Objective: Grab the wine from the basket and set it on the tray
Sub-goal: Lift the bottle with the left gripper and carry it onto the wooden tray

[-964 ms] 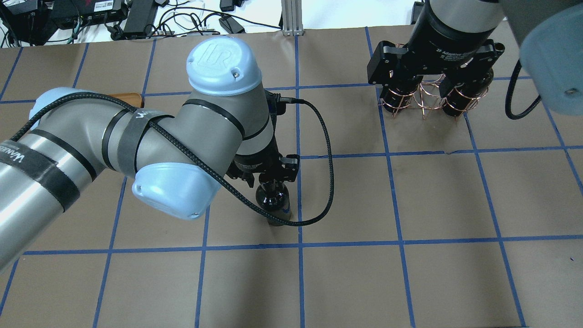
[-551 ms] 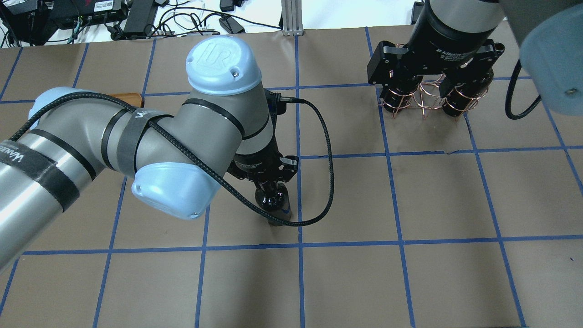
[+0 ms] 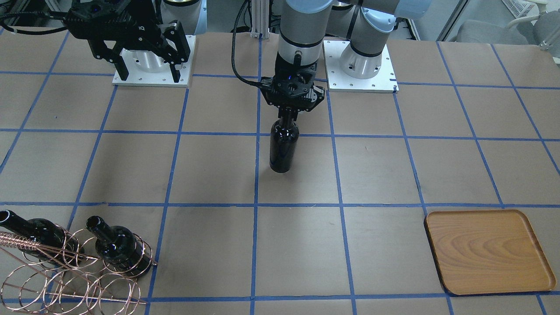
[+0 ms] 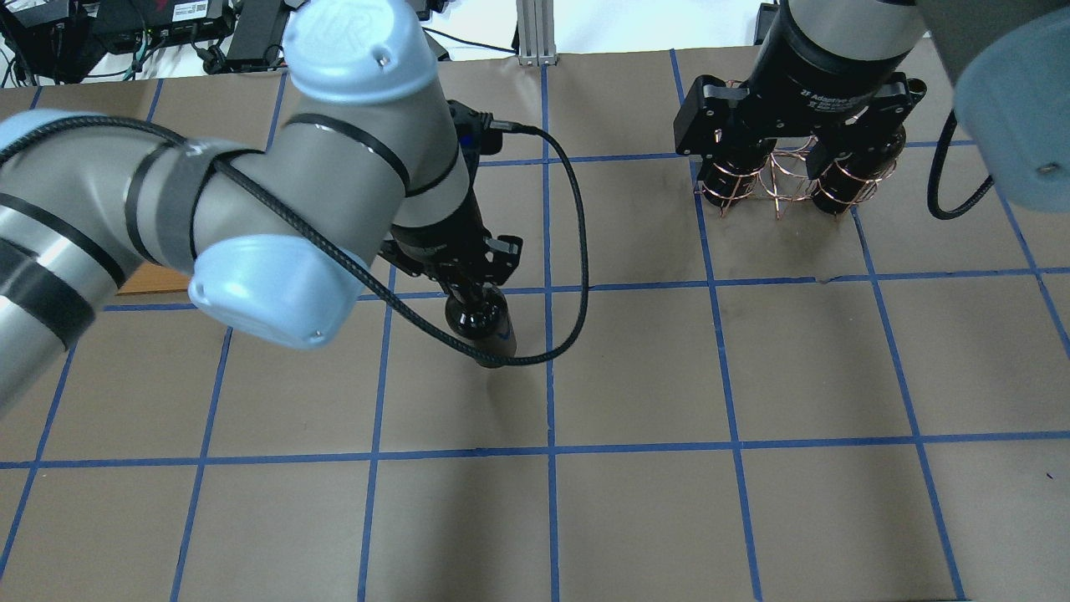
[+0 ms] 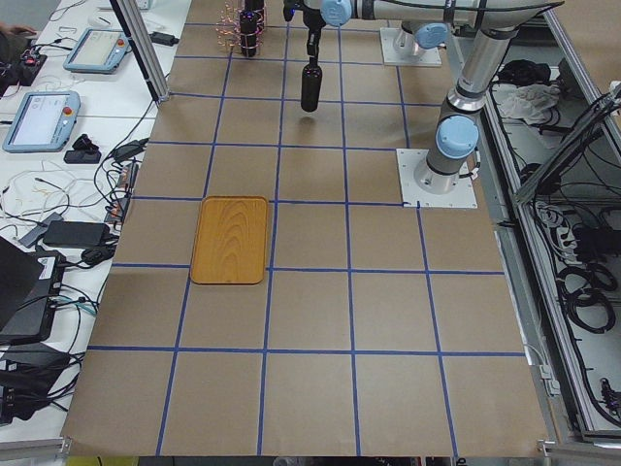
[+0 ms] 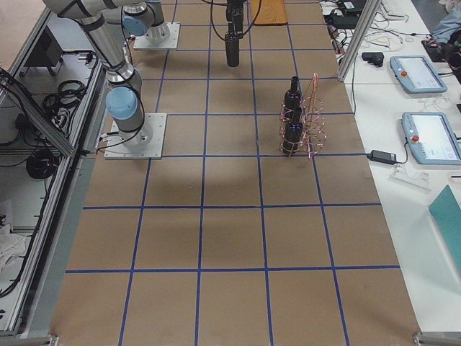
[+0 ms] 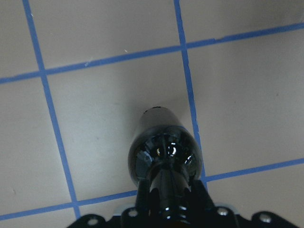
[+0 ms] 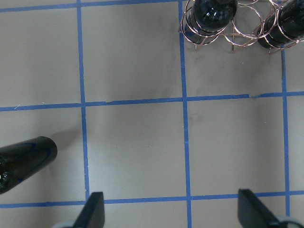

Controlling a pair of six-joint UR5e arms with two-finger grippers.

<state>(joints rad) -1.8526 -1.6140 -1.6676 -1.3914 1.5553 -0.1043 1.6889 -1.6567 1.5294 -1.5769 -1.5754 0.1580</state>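
Observation:
My left gripper [image 3: 288, 114] is shut on the neck of a black wine bottle [image 3: 284, 146] and holds it upright, just above the table near the middle. The bottle also shows in the overhead view [image 4: 483, 322] and the left wrist view [image 7: 164, 152]. The copper wire basket [image 3: 74, 271] holds two more black bottles [image 3: 116, 247]. My right gripper [image 3: 148, 72] is open and empty, high above the table. The overhead view shows it over the basket [image 4: 782, 180]. The wooden tray [image 3: 488, 251] lies empty at the table's far side, on my left.
The brown paper table has blue tape grid lines [image 3: 256, 204]. The left arm's black cable [image 4: 577, 251] loops beside the held bottle. The arms' white base plates [image 3: 361, 65] sit at the robot's edge. Monitors and cables lie beyond the far edge [image 5: 44, 116].
My left arm has risen and moved a little toward the top of the overhead view, carrying the bottle with it. The right arm has not moved.

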